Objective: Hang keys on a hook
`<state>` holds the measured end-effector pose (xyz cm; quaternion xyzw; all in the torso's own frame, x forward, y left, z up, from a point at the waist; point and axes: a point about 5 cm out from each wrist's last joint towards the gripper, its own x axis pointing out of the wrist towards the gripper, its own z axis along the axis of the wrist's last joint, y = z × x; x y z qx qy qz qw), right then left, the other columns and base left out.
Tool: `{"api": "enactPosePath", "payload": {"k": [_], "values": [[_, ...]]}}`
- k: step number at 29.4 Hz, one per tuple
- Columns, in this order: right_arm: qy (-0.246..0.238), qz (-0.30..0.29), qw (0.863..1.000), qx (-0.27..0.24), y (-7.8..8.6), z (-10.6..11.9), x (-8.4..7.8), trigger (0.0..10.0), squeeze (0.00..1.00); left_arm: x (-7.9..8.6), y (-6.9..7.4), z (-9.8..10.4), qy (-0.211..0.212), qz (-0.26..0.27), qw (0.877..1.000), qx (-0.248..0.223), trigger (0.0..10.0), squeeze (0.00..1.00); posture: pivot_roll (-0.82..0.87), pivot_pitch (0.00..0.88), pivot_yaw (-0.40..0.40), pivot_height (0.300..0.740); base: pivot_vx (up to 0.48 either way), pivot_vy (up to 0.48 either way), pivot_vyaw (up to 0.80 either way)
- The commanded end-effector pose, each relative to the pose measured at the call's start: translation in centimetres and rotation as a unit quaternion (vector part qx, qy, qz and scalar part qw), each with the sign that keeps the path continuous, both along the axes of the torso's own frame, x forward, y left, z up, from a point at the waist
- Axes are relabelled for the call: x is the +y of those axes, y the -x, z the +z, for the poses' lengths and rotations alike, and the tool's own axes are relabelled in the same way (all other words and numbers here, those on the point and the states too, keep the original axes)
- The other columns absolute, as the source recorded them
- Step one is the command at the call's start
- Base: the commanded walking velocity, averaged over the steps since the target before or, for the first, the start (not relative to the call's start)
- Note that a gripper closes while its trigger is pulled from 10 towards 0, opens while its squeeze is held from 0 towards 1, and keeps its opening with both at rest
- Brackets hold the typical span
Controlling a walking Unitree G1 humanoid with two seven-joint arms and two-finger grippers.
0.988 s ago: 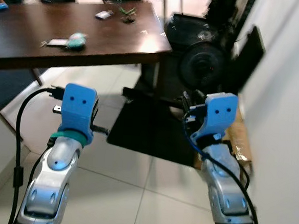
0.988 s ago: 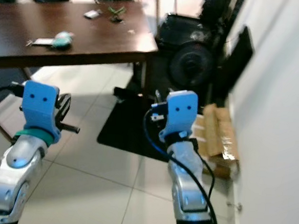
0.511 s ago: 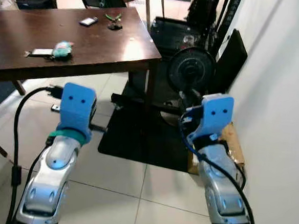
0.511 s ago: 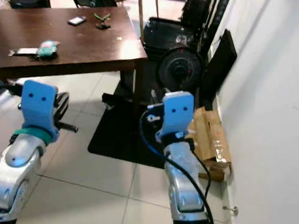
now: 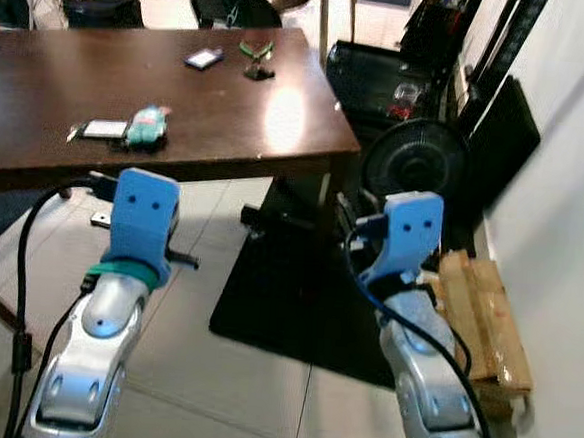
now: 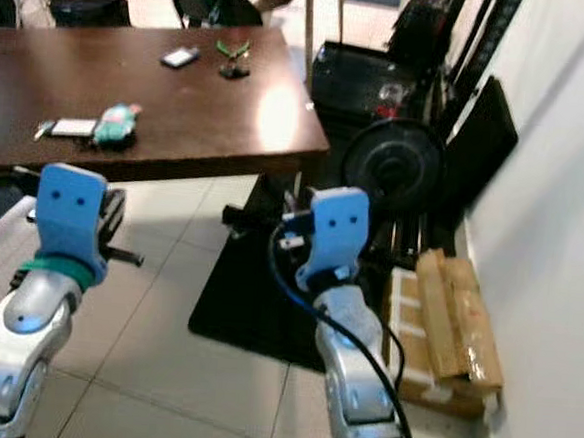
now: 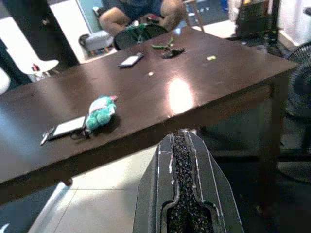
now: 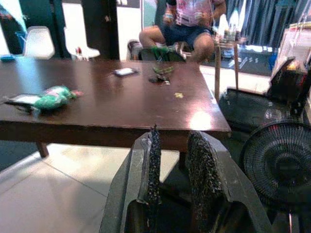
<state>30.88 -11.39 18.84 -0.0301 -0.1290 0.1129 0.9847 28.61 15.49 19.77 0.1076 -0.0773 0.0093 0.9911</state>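
Observation:
The keys (image 5: 143, 126), a bunch with a green plush charm and a white tag, lie on the dark wooden table (image 5: 258, 126) near its front edge, and appear in the left wrist view as the keys (image 7: 99, 111). Both arms are raised in front of me, short of the table. My left gripper (image 7: 182, 138) is shut with nothing in it and points at the table's front edge. My right gripper (image 8: 171, 138) is open by a narrow gap, holds nothing, and faces the table's near corner.
A phone (image 5: 203, 58) and a green-handled tool (image 5: 256, 51) lie at the table's far side, where a person (image 8: 189, 19) sits. A floor fan (image 5: 416, 163), a black mat (image 5: 296, 300) and a cardboard box (image 5: 485, 328) stand by the white wall (image 5: 571, 249) on the right.
The whole view has shifted, so the camera moved; the table now takes up more of the picture. Both arms have moved too and are still raised.

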Motion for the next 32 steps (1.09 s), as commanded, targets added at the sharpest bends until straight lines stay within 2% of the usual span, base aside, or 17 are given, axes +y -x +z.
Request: {"api": "enactPosePath", "payload": {"k": [1, 8, 12, 15, 22, 24, 25, 27, 32], "values": [[0.008, -0.011, 1.0, 0.027, -0.4, -1.1, -0.4, 10.0, 0.0, 0.2, 0.0, -0.7, -0.007, 0.006, 1.0, 0.013, 10.0, 0.0, -0.08, 0.031, 0.094, 0.74, 0.465, 0.0, 0.0], [-0.003, -0.025, 0.999, 0.031, -2.0, -0.5, -0.9, 10.0, 0.0, 0.7, -0.2, -0.6, -0.009, 0.021, 1.0, 0.01, 10.0, 0.0, -0.05, 0.03, 0.073, 0.74, 0.469, 0.0, 0.0], [0.003, -0.018, 1.0, 0.024, -2.1, -0.2, -0.7, 10.0, 0.0, 1.0, -0.2, -0.5, -0.009, 0.027, 1.0, 0.008, 10.0, 0.0, -0.04, 0.028, 0.062, 0.74, 0.469, 0.0, 0.0], [0.022, 0.002, 1.0, 0.008, -2.2, 0.1, 0.1, 10.0, 0.0, 1.4, 0.0, -0.4, -0.006, 0.039, 0.999, 0.004, 10.0, 0.0, -0.04, 0.027, 0.046, 0.74, 0.465, 0.0, 0.0], [0.045, 0.019, 0.999, 0.008, -2.1, 0.0, 1.0, 10.0, 0.0, 1.6, 0.2, -0.3, 0.002, 0.052, 0.999, -0.001, 10.0, 0.0, -0.03, 0.029, 0.016, 0.74, 0.468, 0.0, 0.0], [0.076, 0.026, 0.997, -0.008, -2.2, 0.1, 1.5, 10.0, 0.0, 1.7, 0.5, -0.4, 0.005, 0.058, 0.998, -0.001, 10.0, 0.0, -0.03, 0.034, 0.02, 0.74, 0.469, 0.0, 0.0], [0.076, 0.026, 0.997, -0.008, -2.2, 0.1, 1.5, 10.0, 0.0, 1.7, 0.5, -0.4, 0.005, 0.058, 0.998, -0.001, 10.0, 0.0, -0.03, 0.034, 0.02, 0.74, 0.469, 0.0, 0.0], [0.093, 0.022, 0.995, -0.023, -2.3, 0.4, 1.4, 10.0, 0.0, 1.8, 0.6, -0.6, 0.004, 0.058, 0.998, 0.001, 10.0, 0.0, -0.03, 0.035, 0.025, 0.74, 0.469, 0.0, 0.8], [0.091, 0.022, 0.995, -0.023, -2.2, 0.4, 1.3, 10.0, 0.0, 1.6, 0.4, -0.6, 0.004, 0.054, 0.999, 0.002, 10.0, 0.0, -0.05, 0.036, 0.034, 0.74, 0.466, 0.0, 0.77]]}}
